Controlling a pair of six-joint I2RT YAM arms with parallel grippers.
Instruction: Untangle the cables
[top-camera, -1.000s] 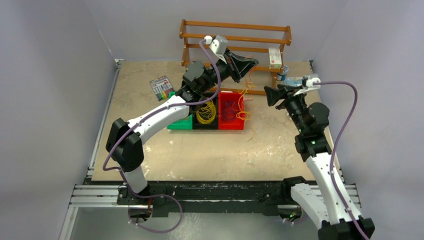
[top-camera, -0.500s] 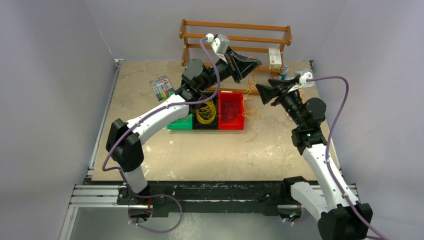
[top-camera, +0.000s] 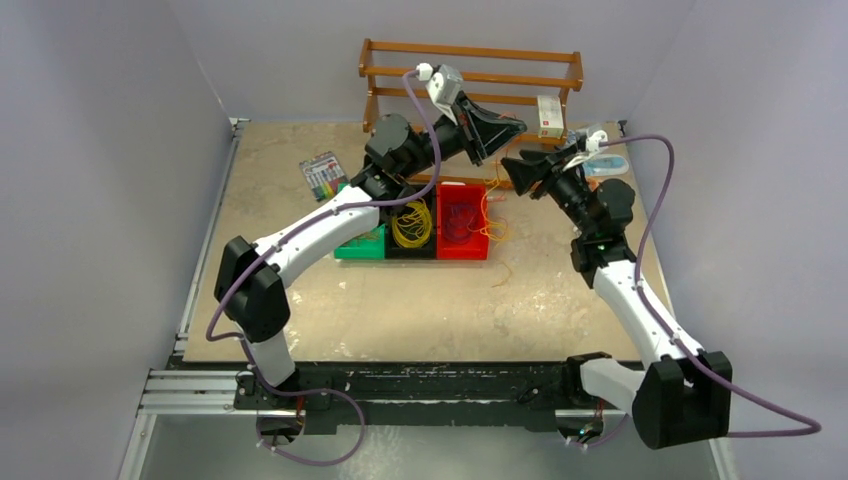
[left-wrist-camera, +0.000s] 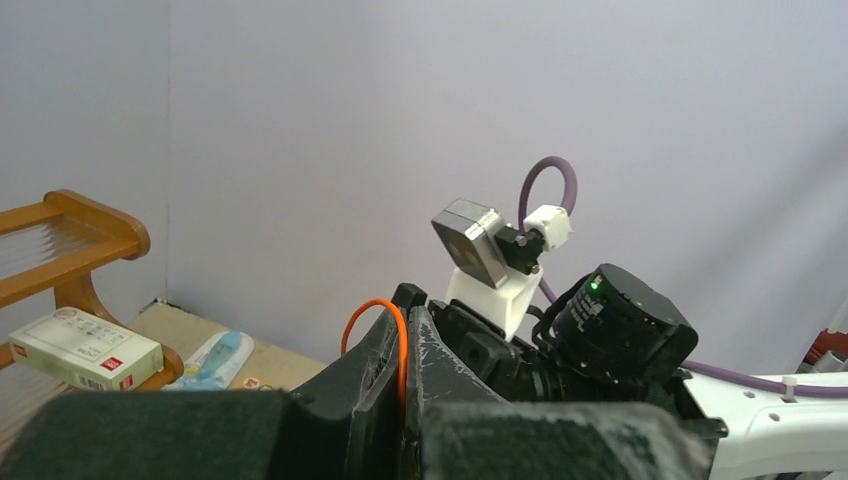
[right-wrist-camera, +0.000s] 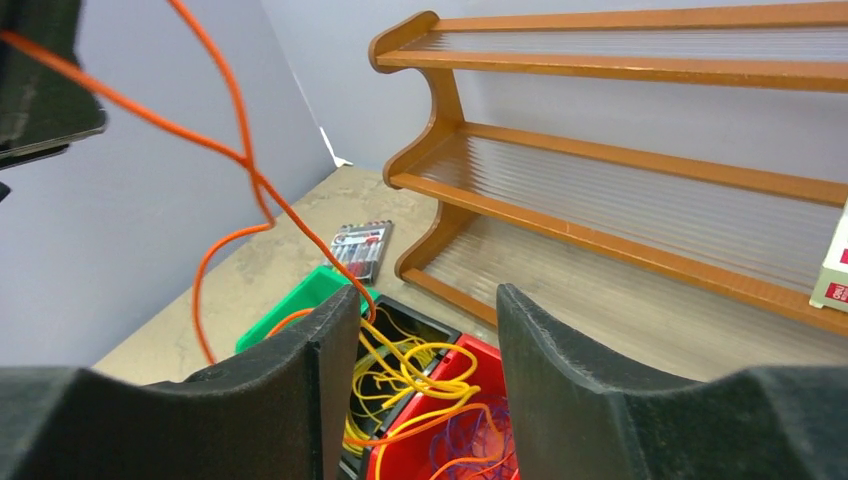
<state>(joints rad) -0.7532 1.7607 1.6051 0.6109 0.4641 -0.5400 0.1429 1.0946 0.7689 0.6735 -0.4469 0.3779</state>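
Altogether three bins (top-camera: 462, 252), one rack (top-camera: 470, 52), many cables (top-camera: 411, 225).

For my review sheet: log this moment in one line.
left hand: shut on orange cable, raised | right hand: open, beside that cable | yellow cables: in black bin

Small white box (left-wrist-camera: 85, 348) with red print, too blurred to read, no other legible text
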